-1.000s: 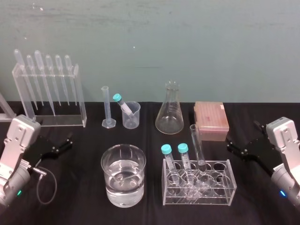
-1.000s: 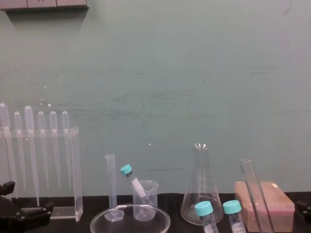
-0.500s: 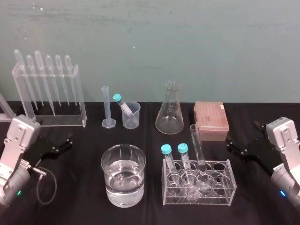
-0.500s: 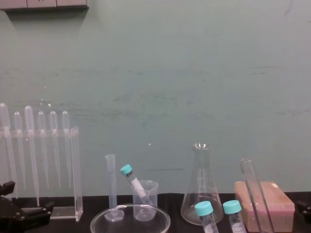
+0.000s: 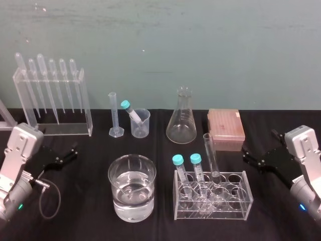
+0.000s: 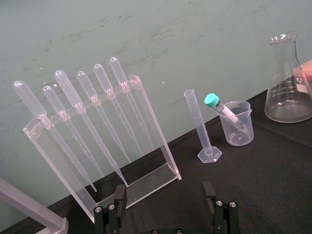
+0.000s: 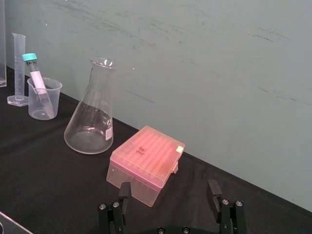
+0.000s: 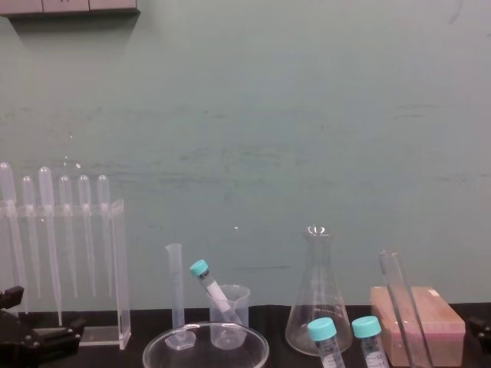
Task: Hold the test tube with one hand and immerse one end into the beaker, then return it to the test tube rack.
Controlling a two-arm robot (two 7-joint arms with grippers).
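Near the front of the black table (image 5: 80, 221), a little right of centre, the test tube (image 5: 211, 156) stands in a back hole of the clear test tube rack (image 5: 235, 206). Its round end is down and its open mouth is up. Its long axis is close to upright but leans, with the mouth tipped left and toward the far wall. From the chest view the test tube (image 8: 400, 310) shows the same slant in front of the pink box (image 8: 441, 322). Two teal-capped tubes (image 5: 195, 159) stand in the rack to its left. The beaker (image 5: 116, 198), part full of clear liquid, sits left of the rack and apart from it.

The right gripper (image 5: 257, 154) rests at the right edge of the table, right of the rack and apart from it, pointing left. In its wrist view the right gripper (image 7: 168, 192) has its fingers spread wide with nothing between them, and the pink box lies beyond. The left gripper (image 5: 62, 156) lies at the left edge, near the pipette stand (image 5: 52, 100). Its fingers (image 6: 119, 195) are also wide apart and grasp nothing.
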